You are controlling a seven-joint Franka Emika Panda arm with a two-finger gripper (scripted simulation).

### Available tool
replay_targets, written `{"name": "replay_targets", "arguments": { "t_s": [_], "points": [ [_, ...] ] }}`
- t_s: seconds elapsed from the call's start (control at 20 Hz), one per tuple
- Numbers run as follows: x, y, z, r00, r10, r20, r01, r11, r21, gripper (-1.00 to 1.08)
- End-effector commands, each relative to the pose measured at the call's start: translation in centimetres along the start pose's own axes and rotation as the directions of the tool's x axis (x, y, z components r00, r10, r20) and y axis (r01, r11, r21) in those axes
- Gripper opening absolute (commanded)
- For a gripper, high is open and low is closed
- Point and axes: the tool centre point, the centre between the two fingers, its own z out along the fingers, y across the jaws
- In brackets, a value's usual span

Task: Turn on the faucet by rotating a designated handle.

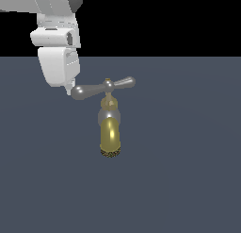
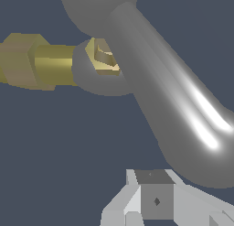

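handle (image 1: 103,87) needs a steady sideways push at its rounded end, tool (image 1: 68,89) touching there; its opening can't be told.

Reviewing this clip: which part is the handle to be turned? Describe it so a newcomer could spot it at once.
Find the faucet standing alone on the dark grey floor, its gold spout curving downward. The handle is the slim silver-grey crossbar across its top, one bulbous end next to the white pincer. Unlike the gold spout below, it is silver and lies roughly horizontal.
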Motion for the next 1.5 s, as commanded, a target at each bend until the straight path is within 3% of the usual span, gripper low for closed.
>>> {"name": "replay_targets", "arguments": {
  "t_s": [0.0,1.05,1.15,1.45],
  "points": [
    [0.7,0.8,0.0,1.0,0.004,-0.002,-0.004,1.0,-0.003,-1.0],
    [5.4,7.1,0.0,1.0,0.005,-0.001,-0.005,1.0,-0.008,-1.0],
    [4.1,6.8,0.0,1.0,-0.018,-0.001,0.018,1.0,-0.006,-1.0],
    [7.8,7.3,0.0,1.0,-0.01,-0.001,0.01,1.0,-0.007,-1.0]
  ]
}}
